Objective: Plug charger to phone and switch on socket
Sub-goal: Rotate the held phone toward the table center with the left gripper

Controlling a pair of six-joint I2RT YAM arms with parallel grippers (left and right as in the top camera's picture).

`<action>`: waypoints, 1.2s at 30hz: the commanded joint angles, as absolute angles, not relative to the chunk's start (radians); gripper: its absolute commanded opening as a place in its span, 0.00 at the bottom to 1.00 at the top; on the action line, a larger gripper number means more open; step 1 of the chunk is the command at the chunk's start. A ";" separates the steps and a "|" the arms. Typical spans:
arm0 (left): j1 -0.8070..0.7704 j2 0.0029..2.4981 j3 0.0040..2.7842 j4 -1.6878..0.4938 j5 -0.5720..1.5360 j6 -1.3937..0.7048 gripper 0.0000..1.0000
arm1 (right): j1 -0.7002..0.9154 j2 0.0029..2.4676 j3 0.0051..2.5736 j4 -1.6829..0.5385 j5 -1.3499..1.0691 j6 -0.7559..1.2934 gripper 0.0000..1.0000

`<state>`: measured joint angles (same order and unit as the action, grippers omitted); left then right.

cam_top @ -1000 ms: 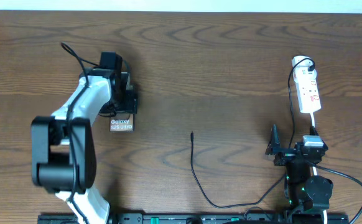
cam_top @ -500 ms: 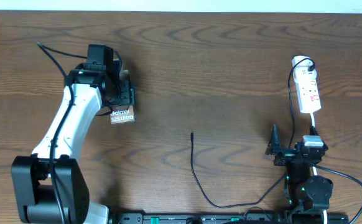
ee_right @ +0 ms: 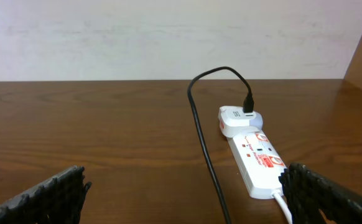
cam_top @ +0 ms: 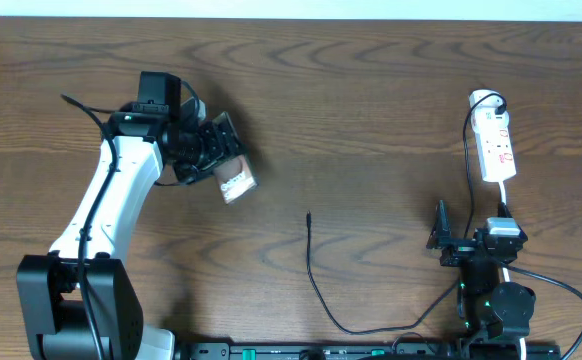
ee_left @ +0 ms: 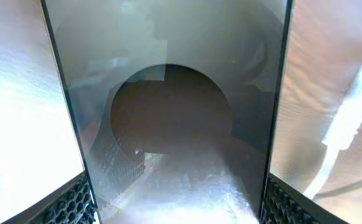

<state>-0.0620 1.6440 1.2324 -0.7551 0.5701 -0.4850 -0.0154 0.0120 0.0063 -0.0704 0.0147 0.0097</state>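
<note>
**Phone gripped in the left fingers, charger tip lying apart from it**

The phone (ee_left: pixel 181 93) fills the space between the left fingers (ee_left: pixel 75 204). Both pads press against its long edges, and its glossy face mirrors a dark round shape. From overhead, the left gripper (cam_top: pixel 214 152) is clamped across the slab. The lettered end of the phone (cam_top: pixel 234 180) sticks out past the fingertips toward the table's middle, at a slant. Whether that end touches the table (cam_top: pixel 371 90) cannot be told.

The charger (cam_top: pixel 316 280) lies on the wood well to the right of the phone. Its connector tip (cam_top: pixel 309 214) points away from the robot and touches nothing.

The right fingers (ee_right: pixel 50 194) stand wide apart with nothing between them. The right gripper (ee_right: pixel 184 186) hangs high over the table and faces the socket (ee_right: pixel 259 163), which lies ahead of it and a little to the right, out of contact. The white plug (ee_right: pixel 237 119) sits in the socket's far end, and the black cable loops up from it.
</note>
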 commanded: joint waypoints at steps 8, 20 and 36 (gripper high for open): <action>-0.062 1.614 1.243 -0.754 0.920 -0.839 0.08 | -0.009 0.008 0.005 -0.075 0.009 -0.005 0.99; -0.062 1.614 1.243 -0.753 1.123 -1.078 0.08 | -0.009 0.008 0.005 -0.075 0.009 -0.005 0.99; -0.062 1.614 1.243 -0.753 1.240 -1.166 0.07 | -0.009 0.008 0.005 -0.075 0.009 -0.005 0.99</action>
<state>-0.0620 1.6440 1.2327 -0.7547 1.1694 -1.1519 -0.0154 0.0120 0.0063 -0.0704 0.0147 0.0097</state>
